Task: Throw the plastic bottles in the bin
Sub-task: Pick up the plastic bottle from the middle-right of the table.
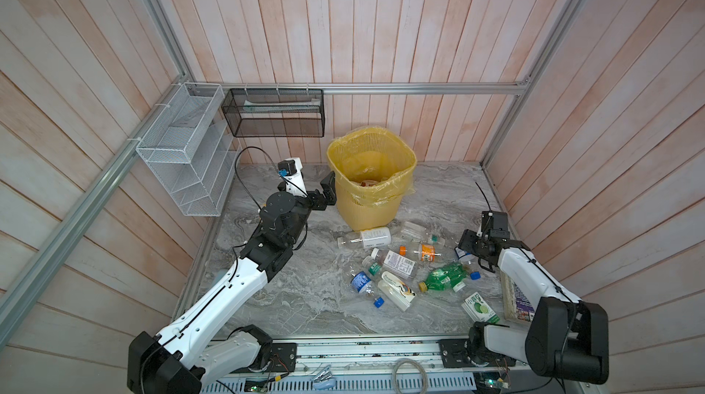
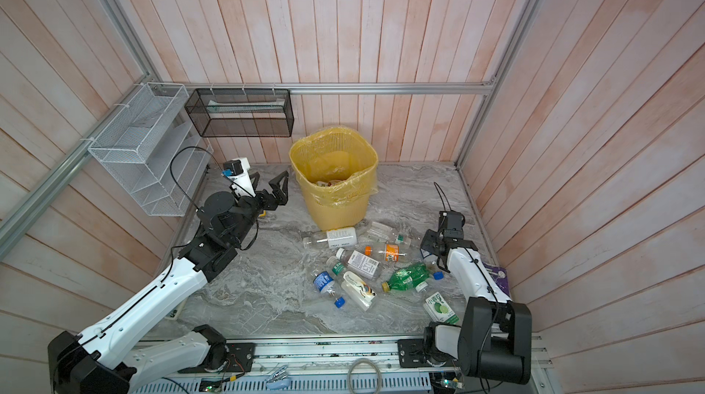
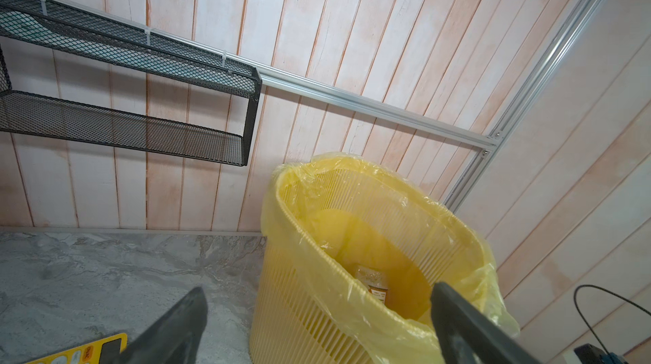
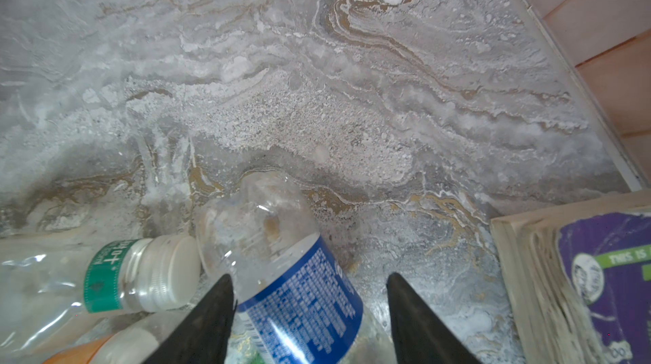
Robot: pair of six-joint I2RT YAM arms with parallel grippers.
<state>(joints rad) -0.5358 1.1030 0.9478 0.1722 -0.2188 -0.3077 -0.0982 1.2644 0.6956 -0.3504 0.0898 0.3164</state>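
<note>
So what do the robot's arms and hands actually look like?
The two match. The left arm and right arm have smooth white shells between chunky black joint housings. A thin black cable runs along each white link and loops free near the wrist. The left hand and right hand are black, each with two flat fingers tapering to a point.

The purple cover of the book (image 4: 599,291) by the right edge of the tabletop bears a green strip reading "THIS IS", cut off at the frame's edge. The green-and-white carton (image 2: 441,309) near the front right corner shows large Chinese characters beginning "小青". The blue label on the clear bottle (image 4: 303,302) carries white print too fine to read. An orange key on the yellow calculator (image 3: 81,351) has blurred lettering.
</note>
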